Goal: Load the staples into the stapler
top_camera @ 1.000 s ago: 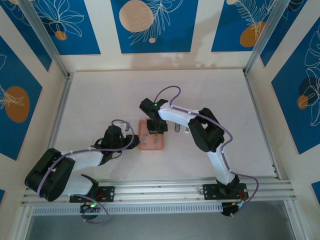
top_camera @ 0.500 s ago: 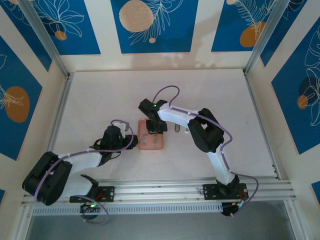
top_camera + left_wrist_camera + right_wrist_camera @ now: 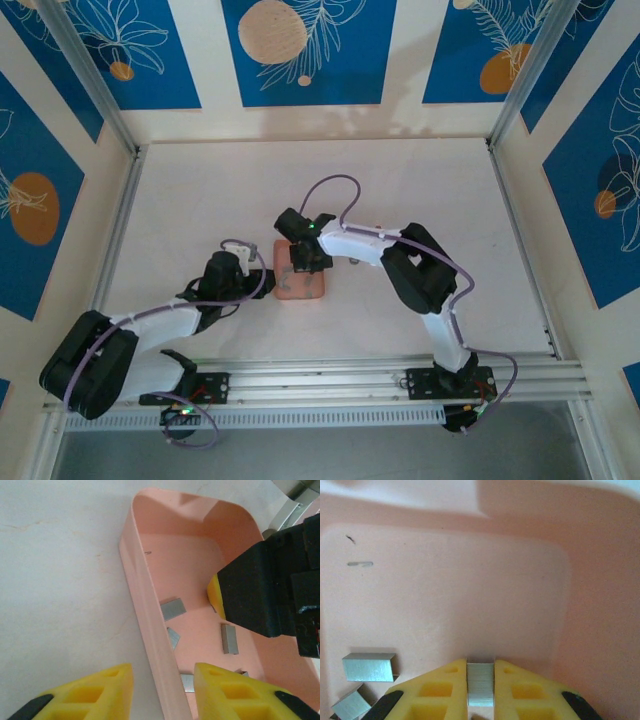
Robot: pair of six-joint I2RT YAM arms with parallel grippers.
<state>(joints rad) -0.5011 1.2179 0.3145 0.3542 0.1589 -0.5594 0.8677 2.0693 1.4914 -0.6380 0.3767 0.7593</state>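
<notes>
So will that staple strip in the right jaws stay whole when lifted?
Probably light: the staple strip is tiny between the yellow pads. Likely brittle: short loose pieces lie in the pink tray. Smooth metal, so it may slip.

R hand (image 3: pixel 480 674) crowds tray (image 3: pixel 142 595) interior — far half of table (image 3: pixel 400 170) open.

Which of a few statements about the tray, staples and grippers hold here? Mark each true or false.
1. The right gripper is shut on a staple strip. True.
2. The pink tray is empty. False: loose staple strips lie in it.
3. The left gripper straddles the tray's side wall. True.
4. The right gripper hangs over bare table. False: it is inside the tray.
</notes>
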